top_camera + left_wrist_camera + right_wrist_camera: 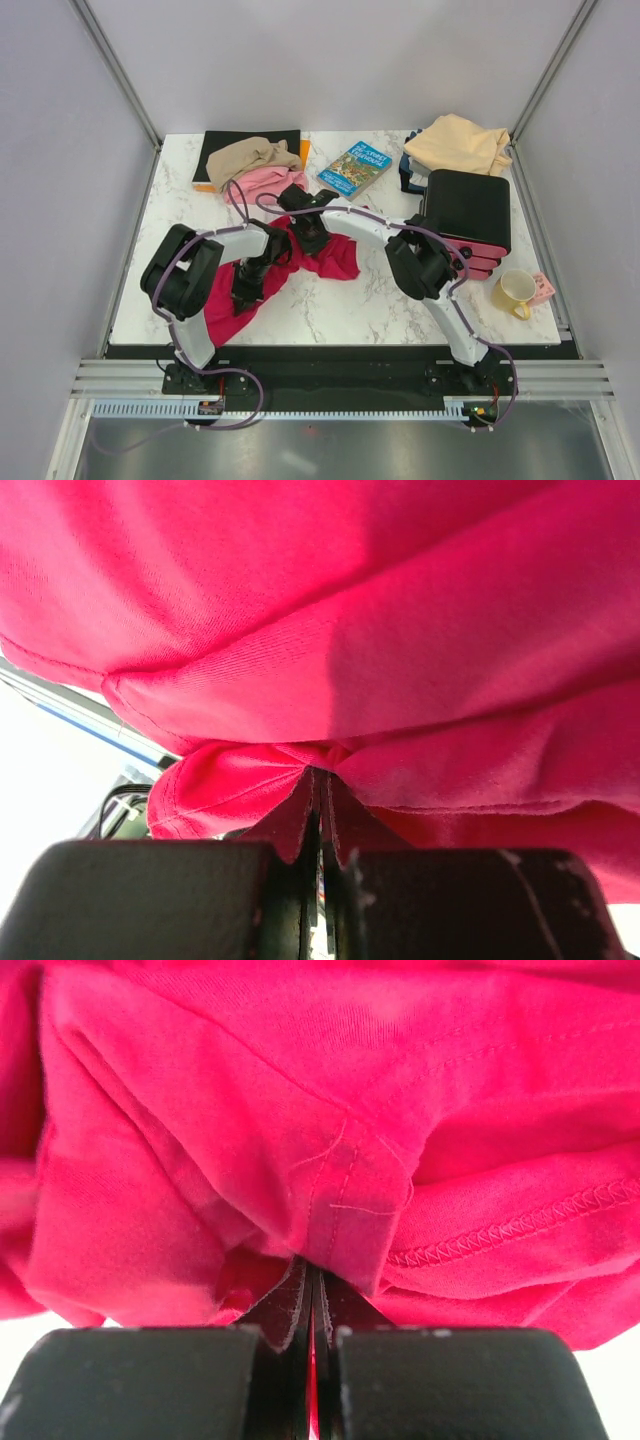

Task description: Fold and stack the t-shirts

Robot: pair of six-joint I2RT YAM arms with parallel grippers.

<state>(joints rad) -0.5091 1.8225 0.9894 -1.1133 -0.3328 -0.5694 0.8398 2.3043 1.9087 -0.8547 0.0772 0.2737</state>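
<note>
Left fingers (290, 825) fill the bottom of the left wrist view, pressed together on a pinched fold of the crimson red cloth t-shirt (400, 660), whose hemmed edge bunches just above them. Right fingers (285, 1305) are likewise clamped on a seamed edge of the same shirt, with stitching showing right above the pads. Seen from above, this shirt stretches rumpled between the two arms over the white marbled surface (400, 310), on the arm-base side of the blue illustrated book (355, 168). Just left of the book sits the crumpled pink t-shirt (262, 182), touching the tan-brown t-shirt (245, 155) beyond it, which rests partly on a flat black mat (225, 140). Right of the book, toward the far corner, lies the pale peach-cream t-shirt (460, 143), loosely heaped.
</note>
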